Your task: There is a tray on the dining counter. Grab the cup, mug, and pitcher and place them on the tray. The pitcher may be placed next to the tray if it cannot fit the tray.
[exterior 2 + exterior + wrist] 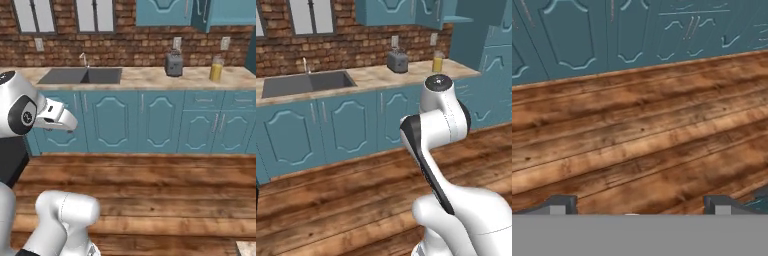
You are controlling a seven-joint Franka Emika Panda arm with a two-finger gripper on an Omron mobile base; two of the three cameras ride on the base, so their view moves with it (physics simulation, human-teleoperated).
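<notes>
Clear glass pitcher of orange liquid stands far off on the counter; our released, empty fingers risk tipping it when reaching.

- My arm rises from the 5 o'clock corner of the left base view, folded at a dark elbow joint, upper link running toward 12 o'clock.
- In the right base view, the arm stands at 9 o'clock, with one link pointing toward 3 o'clock.
- My gripper has jaws spread wide, holding nothing; fingertips sit at 7 and 5 o'clock of the hand view.
</notes>
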